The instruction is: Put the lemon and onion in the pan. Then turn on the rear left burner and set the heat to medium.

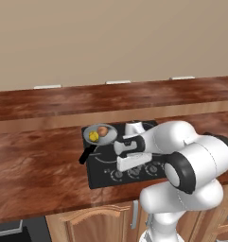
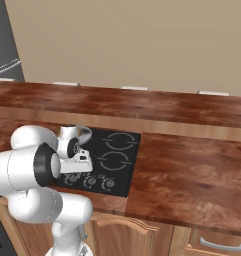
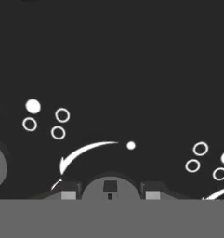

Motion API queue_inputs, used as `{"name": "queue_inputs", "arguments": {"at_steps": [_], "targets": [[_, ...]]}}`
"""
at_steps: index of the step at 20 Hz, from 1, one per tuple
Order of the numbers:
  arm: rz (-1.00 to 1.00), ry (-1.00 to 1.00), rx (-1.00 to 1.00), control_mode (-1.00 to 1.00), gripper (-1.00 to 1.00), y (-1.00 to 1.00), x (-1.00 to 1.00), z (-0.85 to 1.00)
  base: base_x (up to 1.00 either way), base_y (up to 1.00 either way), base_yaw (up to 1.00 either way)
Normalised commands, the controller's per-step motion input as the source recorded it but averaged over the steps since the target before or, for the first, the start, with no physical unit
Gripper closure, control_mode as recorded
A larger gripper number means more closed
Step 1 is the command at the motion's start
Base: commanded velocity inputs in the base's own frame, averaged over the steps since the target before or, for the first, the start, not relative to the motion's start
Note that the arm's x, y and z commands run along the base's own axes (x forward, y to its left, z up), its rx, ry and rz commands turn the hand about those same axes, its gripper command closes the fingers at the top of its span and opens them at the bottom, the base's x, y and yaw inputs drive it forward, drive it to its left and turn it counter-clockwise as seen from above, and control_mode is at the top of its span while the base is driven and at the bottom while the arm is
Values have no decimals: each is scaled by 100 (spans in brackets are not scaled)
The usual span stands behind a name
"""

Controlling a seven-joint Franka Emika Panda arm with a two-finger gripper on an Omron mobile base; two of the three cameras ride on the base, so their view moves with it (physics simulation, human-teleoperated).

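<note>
The gripper [image 3: 110, 194] hangs low over the front strip of the black cooktop [image 1: 102, 174], pointing straight down at a grey knob [image 3: 110, 188] that sits between its two dark fingertips [image 3: 68, 191]. The jaws are only partly closed, one tip on each side of the knob; whether they actually press on it cannot be told. In the hand view, white printed marks lie on the black panel around the gripper: a curved sweep and a dot just past the knob, and clusters of small rings and dots farther out on both sides. From the left base view, the pan [image 1: 99, 133] sits on the rear left burner, beyond the gripper and to its left, with its black handle [image 1: 87, 154] running back toward the front of the bench [image 1: 35, 160]. The lemon [image 1: 93, 136] and the onion [image 1: 102, 131] both lie inside the pan, touching or nearly so, the lemon nearer the handle. In the right base view the arm hides most of the pan.
</note>
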Motion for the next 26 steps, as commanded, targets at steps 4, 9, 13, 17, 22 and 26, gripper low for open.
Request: {"name": "queue_inputs", "arguments": {"at_steps": [4, 9, 13, 17, 22, 26], "targets": [[38, 0, 4, -100, 100, 0, -9, -18, 0, 0, 0], [43, 0, 6, -100, 100, 0, -9, -19, 0, 0, 0], [44, 0, 7, -100, 100, 0, -6, -15, 0, 0, 0], [44, 0, 8, -100, 100, 0, -4, -15, 0, 0, 0], [45, 0, 8, -100, 100, 0, -9, -11, 0, 0, 0], [45, 0, 8, -100, 100, 0, -10, -10, 0, 0, 0]]}}
